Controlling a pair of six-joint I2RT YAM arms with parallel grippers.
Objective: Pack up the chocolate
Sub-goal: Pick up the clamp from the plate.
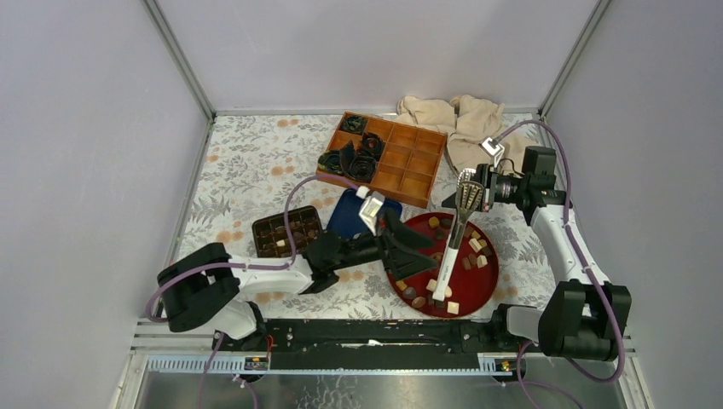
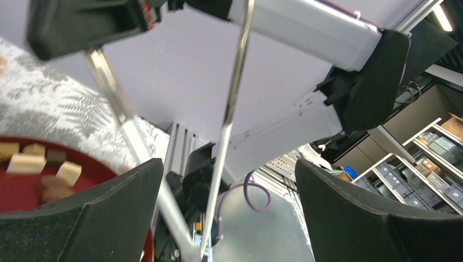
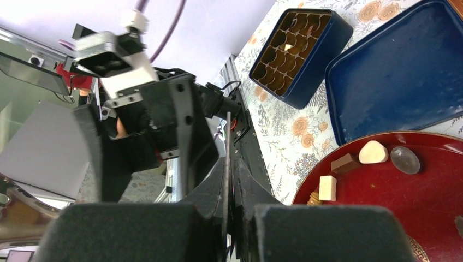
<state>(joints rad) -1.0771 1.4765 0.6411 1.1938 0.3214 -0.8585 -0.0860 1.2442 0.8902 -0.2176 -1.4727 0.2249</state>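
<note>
The chocolate (image 1: 476, 244) lies as several brown and cream pieces on a red plate (image 1: 477, 298); the wrist views show more of the chocolate (image 3: 373, 152) and pieces of chocolate (image 2: 24, 162) on the same plate. My right gripper (image 1: 471, 198) is shut on the head of silver tongs (image 1: 452, 247), whose legs slant down over the plate. In the right wrist view the right gripper (image 3: 232, 164) pinches the tongs' thin edge (image 3: 227, 136). My left gripper (image 1: 426, 254) is open at the plate's left side. In its own view the left gripper (image 2: 228, 164) is spread wide around the tongs' legs (image 2: 232, 103), apart from them.
A small dark blue box (image 1: 286, 232) with a brown divider tray stands left of the plate, its blue lid (image 1: 358, 213) beside it. Behind is a wooden compartment box (image 1: 409, 166) with black paper cups (image 1: 354, 162). A beige cloth (image 1: 452, 119) lies at the back right.
</note>
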